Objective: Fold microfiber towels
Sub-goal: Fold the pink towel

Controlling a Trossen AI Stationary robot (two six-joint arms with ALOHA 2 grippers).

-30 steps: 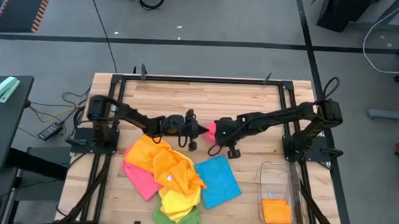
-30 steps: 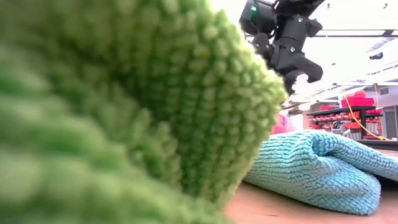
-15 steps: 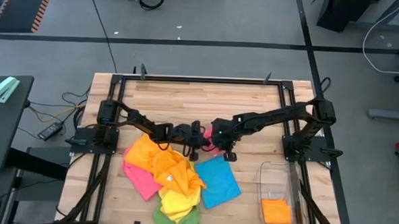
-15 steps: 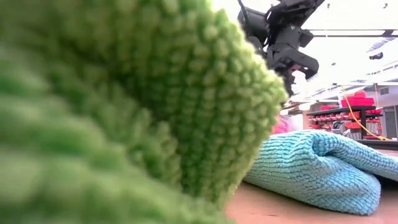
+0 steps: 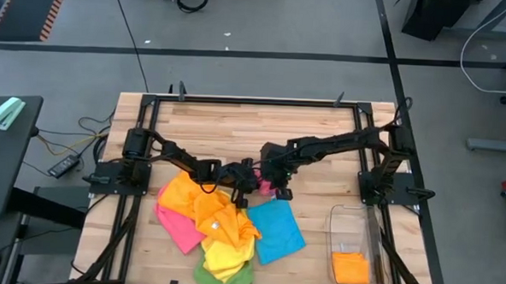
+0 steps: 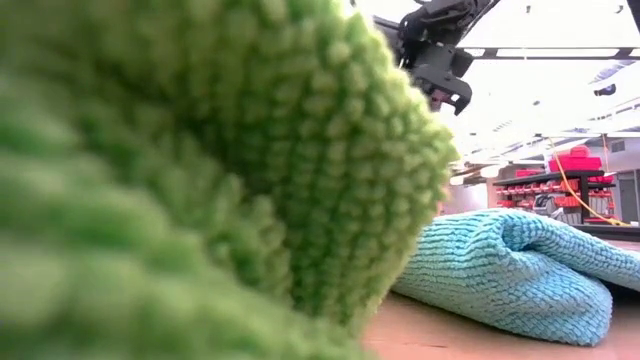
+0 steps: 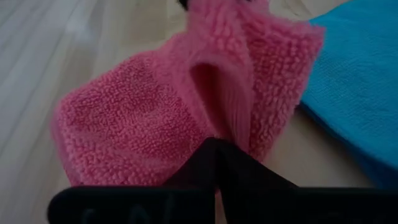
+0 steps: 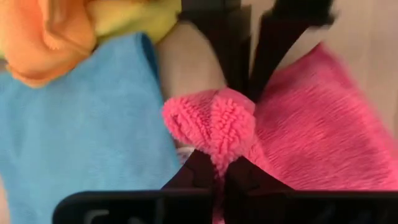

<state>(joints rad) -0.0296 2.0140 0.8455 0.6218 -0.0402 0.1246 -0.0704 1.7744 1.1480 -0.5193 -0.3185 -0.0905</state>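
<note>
Your left gripper (image 7: 217, 146) and right gripper (image 8: 217, 165) are both clamped on edges of one pink towel (image 7: 155, 118), meeting nose to nose mid-table just beyond the blue towel (image 5: 275, 229). Pinches so close together suggest you're bringing edge to edge for a fold. It's bunched; long axis unclear.

A clear plastic bin (image 5: 354, 249) sits on the wooden table (image 5: 236, 128), near its right front corner.
</note>
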